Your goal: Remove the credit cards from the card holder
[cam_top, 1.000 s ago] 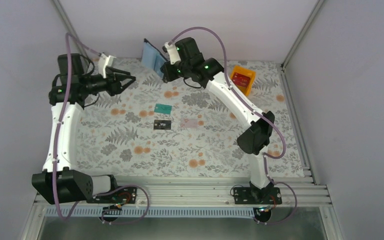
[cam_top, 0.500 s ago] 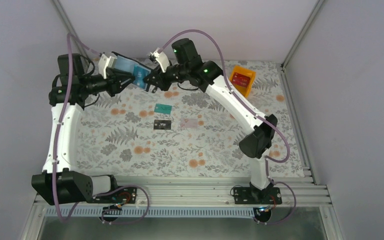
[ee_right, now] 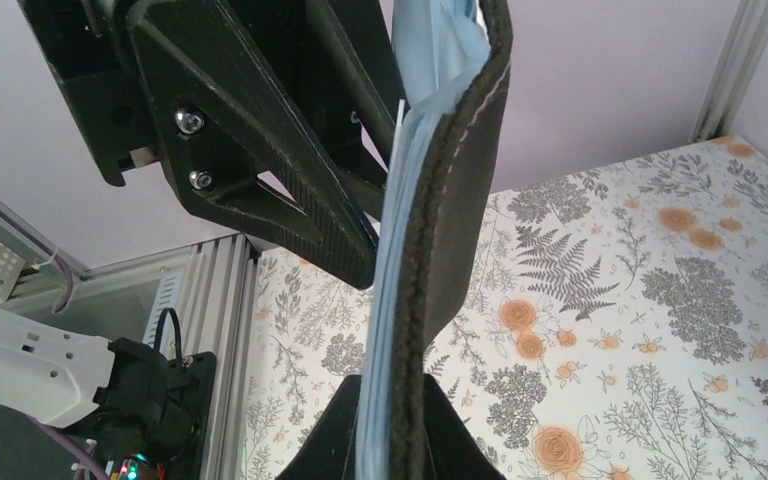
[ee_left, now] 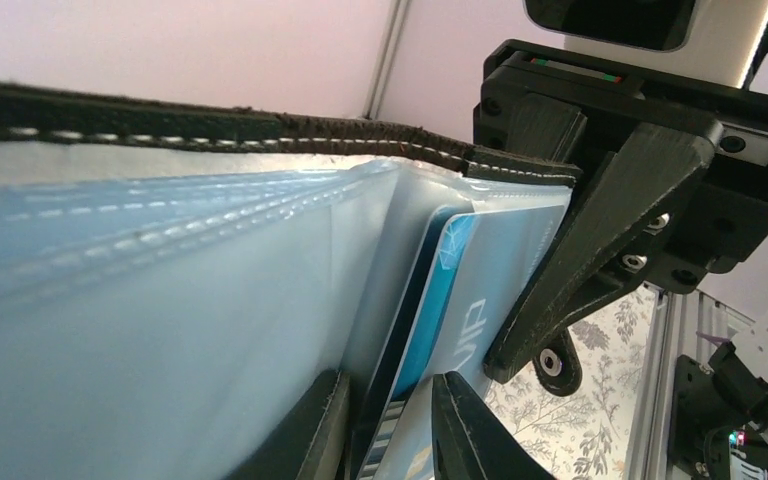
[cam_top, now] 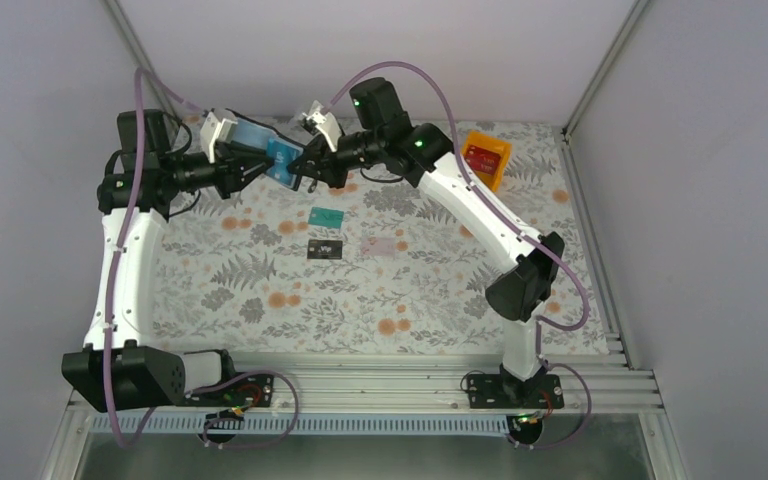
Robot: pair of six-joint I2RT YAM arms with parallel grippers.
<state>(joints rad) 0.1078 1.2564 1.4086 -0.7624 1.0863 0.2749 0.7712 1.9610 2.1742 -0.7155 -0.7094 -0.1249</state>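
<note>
The card holder, a black wallet with bluish clear sleeves, hangs in the air at the back left between both grippers. My right gripper is shut on its black edge and sleeves, the fingertips pressed on both sides. My left gripper is closing on the blue card, which sits in a sleeve of the holder. The blue card shows between the grippers. The teal-green card, the black card and the pale pink card lie flat on the table.
An orange bin holding a red card stands at the back right. The flowered table cloth reaches aluminium rails at the sides and front. The back wall is close behind the grippers.
My right gripper carried the card holder from the back wall leftward to my left gripper. My left gripper, open and empty a second ago, is closing on the blue card. Little has moved in the last half second.
</note>
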